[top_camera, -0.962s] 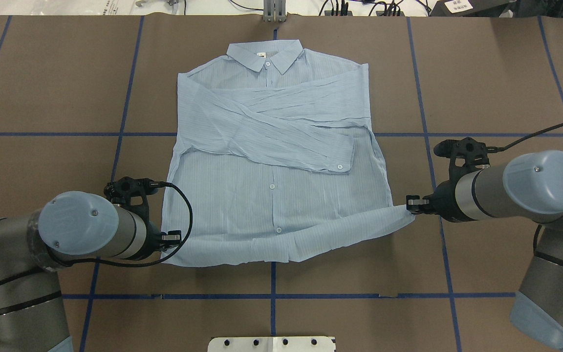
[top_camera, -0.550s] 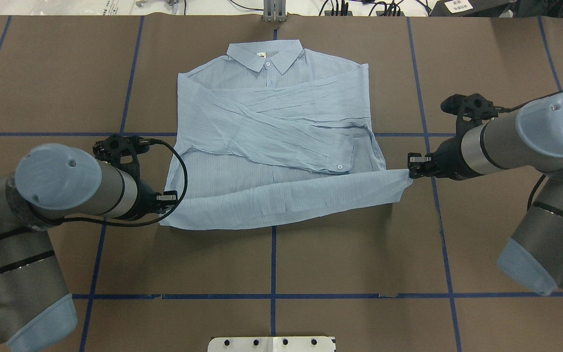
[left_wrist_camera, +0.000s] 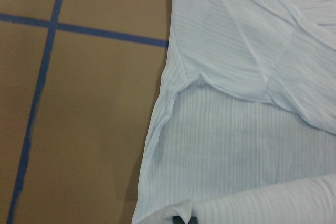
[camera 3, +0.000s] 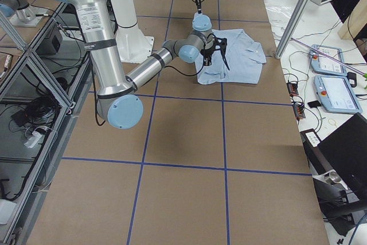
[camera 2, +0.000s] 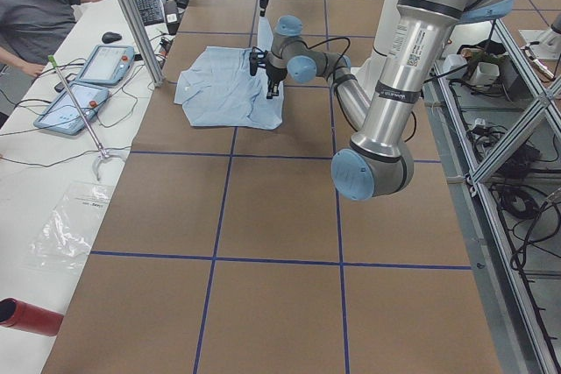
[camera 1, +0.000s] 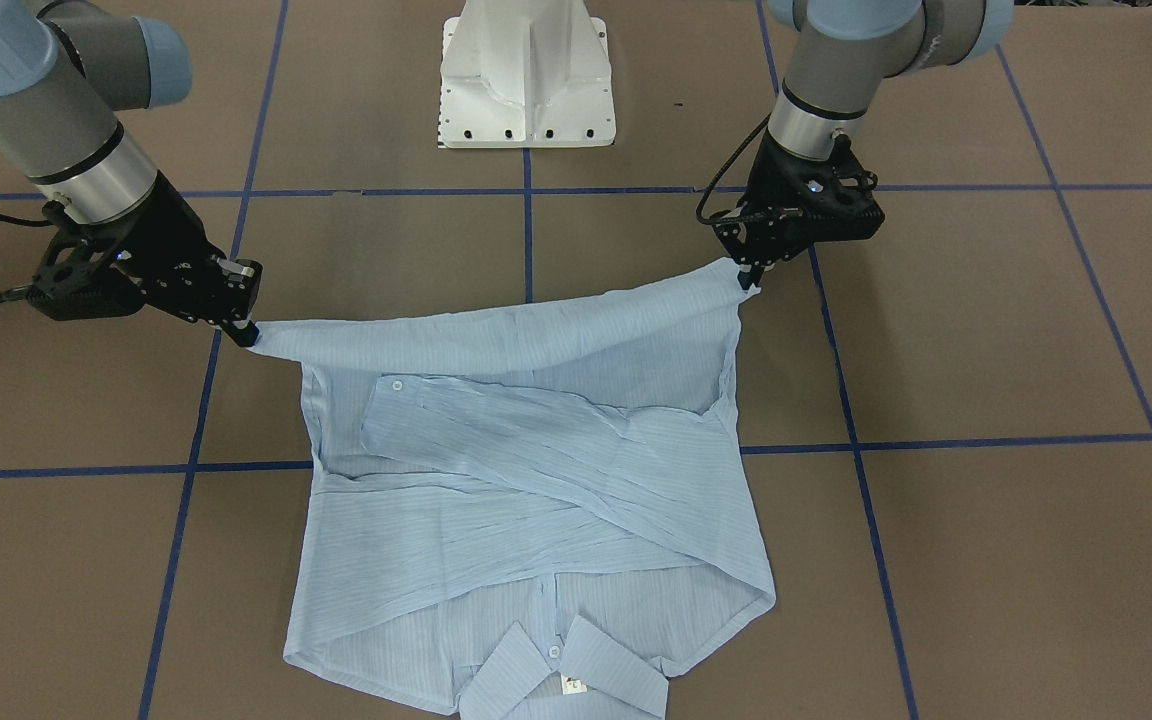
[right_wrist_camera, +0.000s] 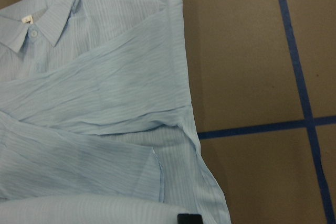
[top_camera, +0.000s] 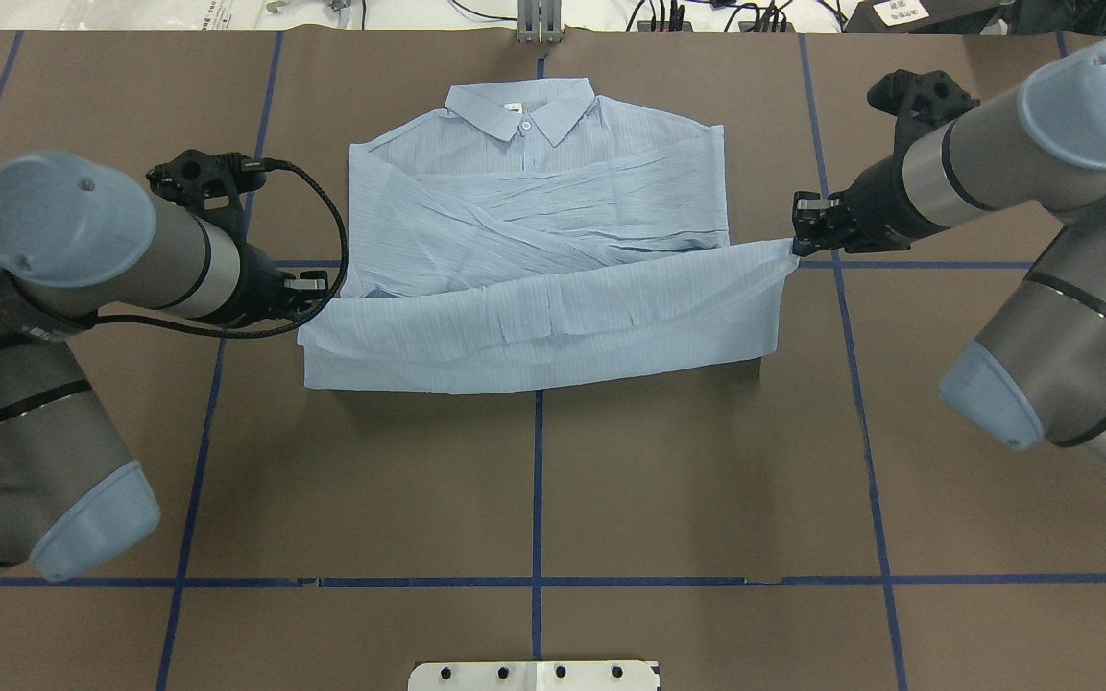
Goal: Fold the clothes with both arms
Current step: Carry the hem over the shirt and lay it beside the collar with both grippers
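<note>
The pale-blue shirt (top_camera: 534,182) lies face up on the brown table, collar (top_camera: 521,106) at the far side and both sleeves crossed over the chest. Its bottom hem (top_camera: 543,331) is raised and doubled over the lower body as a taut band. My left gripper (top_camera: 318,288) is shut on the hem's left corner. My right gripper (top_camera: 803,235) is shut on the right corner. In the front-facing view the left gripper (camera 1: 748,275) and right gripper (camera 1: 241,330) stretch the hem (camera 1: 516,325) above the shirt (camera 1: 536,500). Both wrist views show cloth (left_wrist_camera: 236,129) (right_wrist_camera: 94,103) below.
The white pedestal base (camera 1: 526,80) stands at the robot's edge of the table. Blue tape lines (top_camera: 536,480) grid the brown surface. A seated person (camera 2: 35,15) and two tablets (camera 2: 92,76) are beside the far table edge, and a red cylinder (camera 2: 26,314) lies near the corner.
Both grippers have carried the hem away from the robot toward the collar. The folded band now covers the lower body.
</note>
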`<action>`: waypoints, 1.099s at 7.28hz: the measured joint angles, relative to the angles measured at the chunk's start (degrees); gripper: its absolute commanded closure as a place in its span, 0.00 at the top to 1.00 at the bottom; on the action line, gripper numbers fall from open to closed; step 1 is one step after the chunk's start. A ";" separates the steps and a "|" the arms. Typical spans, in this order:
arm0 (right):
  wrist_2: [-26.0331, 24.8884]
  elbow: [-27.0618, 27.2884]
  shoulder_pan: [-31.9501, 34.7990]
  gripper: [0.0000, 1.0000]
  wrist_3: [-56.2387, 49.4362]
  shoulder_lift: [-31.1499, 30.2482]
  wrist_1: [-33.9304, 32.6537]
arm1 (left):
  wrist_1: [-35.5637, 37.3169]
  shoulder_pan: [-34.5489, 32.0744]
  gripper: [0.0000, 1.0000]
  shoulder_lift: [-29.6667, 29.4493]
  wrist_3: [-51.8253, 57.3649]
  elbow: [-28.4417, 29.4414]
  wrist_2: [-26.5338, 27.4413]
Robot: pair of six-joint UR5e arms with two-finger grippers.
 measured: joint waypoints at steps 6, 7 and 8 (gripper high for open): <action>0.38 -22.96 5.65 0.00 -5.42 17.19 -0.75 | -12.19 -8.04 0.00 -10.72 1.54 22.08 -0.02; 0.38 -26.99 6.22 0.00 -6.46 19.73 -0.72 | -14.93 -8.55 0.00 -12.06 1.50 25.71 0.00; 0.38 -31.10 6.54 0.00 -7.08 22.47 -0.63 | -18.59 -9.25 0.00 -13.34 1.49 30.17 0.01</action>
